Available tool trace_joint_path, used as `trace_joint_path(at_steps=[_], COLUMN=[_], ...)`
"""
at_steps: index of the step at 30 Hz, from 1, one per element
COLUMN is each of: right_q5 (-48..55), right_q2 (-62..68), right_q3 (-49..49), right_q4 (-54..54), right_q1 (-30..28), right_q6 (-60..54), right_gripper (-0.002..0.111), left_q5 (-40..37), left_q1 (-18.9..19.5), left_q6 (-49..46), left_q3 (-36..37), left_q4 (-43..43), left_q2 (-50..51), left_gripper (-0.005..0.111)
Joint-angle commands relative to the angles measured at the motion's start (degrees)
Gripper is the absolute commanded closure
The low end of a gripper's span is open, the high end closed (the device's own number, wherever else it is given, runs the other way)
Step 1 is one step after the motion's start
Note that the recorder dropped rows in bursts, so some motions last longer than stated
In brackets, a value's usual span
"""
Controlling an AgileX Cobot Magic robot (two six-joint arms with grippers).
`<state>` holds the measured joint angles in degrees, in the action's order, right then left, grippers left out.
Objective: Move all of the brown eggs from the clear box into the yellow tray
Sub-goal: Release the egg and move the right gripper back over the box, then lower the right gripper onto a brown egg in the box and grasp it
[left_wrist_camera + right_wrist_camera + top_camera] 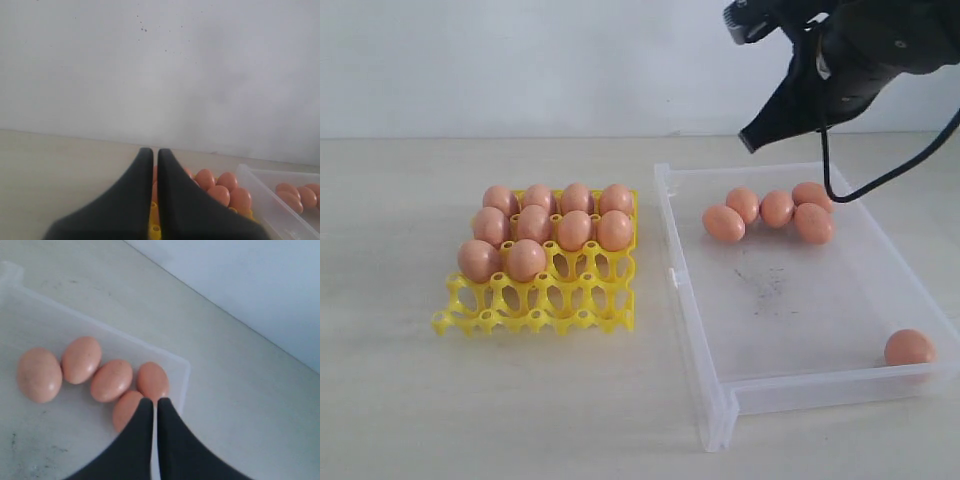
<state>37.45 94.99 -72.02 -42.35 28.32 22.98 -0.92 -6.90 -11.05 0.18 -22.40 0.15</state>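
Exterior view raised, facing wall, wrist views nearer, all share clear box

Right gripper was closed, empty, above the clear box. Five brown eggs sat bunched along one wall near a box corner, one partly hidden behind the fingertips.
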Motion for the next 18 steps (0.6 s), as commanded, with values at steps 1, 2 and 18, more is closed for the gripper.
trace_joint_path(at_steps=[1, 2, 18], right_q5=[-0.4, 0.0, 13.8], right_q2=[0.1, 0.8, 21.1], right_q3=[-0.4, -0.9, -18.6], right_q4=[10.8, 15.9, 38.5], right_q1=[-4.6, -5.7, -13.5], right_q6=[-6.5, -10.7, -30.4], right_gripper=[0.109, 0.109, 0.085], left_q5=[0.9, 0.9, 0.9], left_q1=[-0.3, -0.3, -0.3], left_q6=[0.4, 0.4, 0.4], left_q3=[-0.2, -0.2, -0.2], left_q4=[-0.5, -0.5, -0.5], left_q2=[-0.2, -0.2, -0.2], left_gripper=[0.103, 0.103, 0.103])
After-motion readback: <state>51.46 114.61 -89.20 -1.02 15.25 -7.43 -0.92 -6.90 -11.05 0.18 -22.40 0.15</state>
